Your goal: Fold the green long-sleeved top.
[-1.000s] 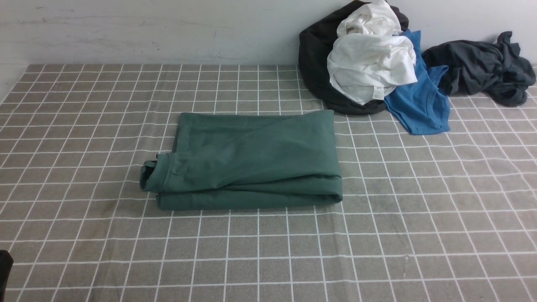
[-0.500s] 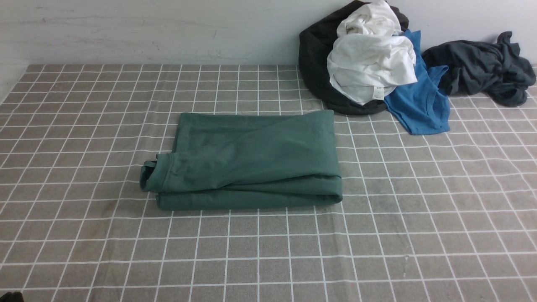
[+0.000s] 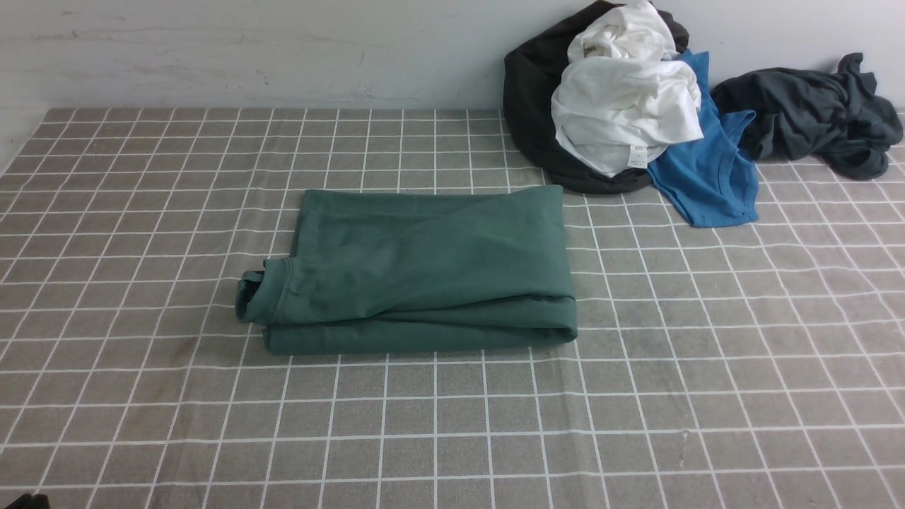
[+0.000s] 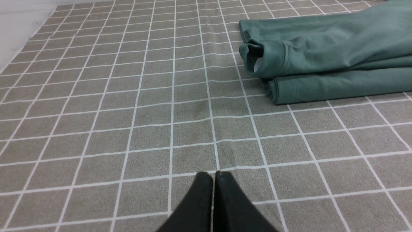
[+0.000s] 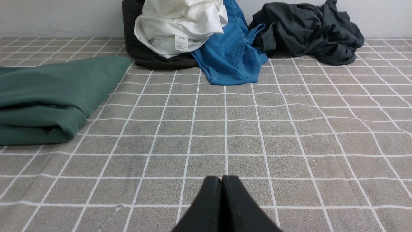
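Observation:
The green long-sleeved top (image 3: 424, 272) lies folded into a thick rectangle in the middle of the grey checked cloth, with a rolled cuff sticking out at its left end (image 4: 260, 58). Its right end shows in the right wrist view (image 5: 48, 96). My left gripper (image 4: 214, 174) is shut and empty, low over bare cloth well short of the top. My right gripper (image 5: 222, 177) is shut too, holding nothing, over cloth to the right of the top. In the front view only a dark sliver of the left arm (image 3: 25, 500) shows at the bottom left corner.
A heap of clothes sits at the back right against the wall: a black garment (image 3: 537, 120), a white one (image 3: 622, 106) and a bright blue T-shirt (image 3: 707, 177). A dark grey garment (image 3: 813, 113) lies further right. The wall (image 3: 247, 49) closes the far edge.
The dark part of the left arm at the bottom left corner has sunk lower and almost left the front view. The top and the heap have not moved.

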Controlling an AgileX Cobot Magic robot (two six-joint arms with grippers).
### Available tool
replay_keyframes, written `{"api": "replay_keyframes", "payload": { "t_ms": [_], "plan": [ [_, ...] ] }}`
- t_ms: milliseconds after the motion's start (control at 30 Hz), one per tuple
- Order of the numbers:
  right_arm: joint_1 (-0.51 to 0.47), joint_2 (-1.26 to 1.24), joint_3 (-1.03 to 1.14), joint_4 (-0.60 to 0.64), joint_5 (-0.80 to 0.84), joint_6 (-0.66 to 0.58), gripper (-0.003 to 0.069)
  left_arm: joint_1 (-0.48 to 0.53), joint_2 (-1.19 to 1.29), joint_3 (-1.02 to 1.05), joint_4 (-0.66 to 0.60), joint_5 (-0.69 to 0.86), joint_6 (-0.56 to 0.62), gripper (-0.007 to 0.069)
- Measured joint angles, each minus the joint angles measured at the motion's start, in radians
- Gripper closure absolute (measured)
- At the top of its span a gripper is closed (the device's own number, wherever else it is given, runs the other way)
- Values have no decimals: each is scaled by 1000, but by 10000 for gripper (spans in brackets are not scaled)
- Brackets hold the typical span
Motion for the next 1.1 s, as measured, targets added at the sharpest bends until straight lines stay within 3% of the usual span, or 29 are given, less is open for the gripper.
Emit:
{"api": "replay_keyframes", "payload": {
  "t_ms": [1100],
  "plan": [
    [0,0,0,0,0,0,673,0,0,0,-24,-8,8,631]
  ]
}}
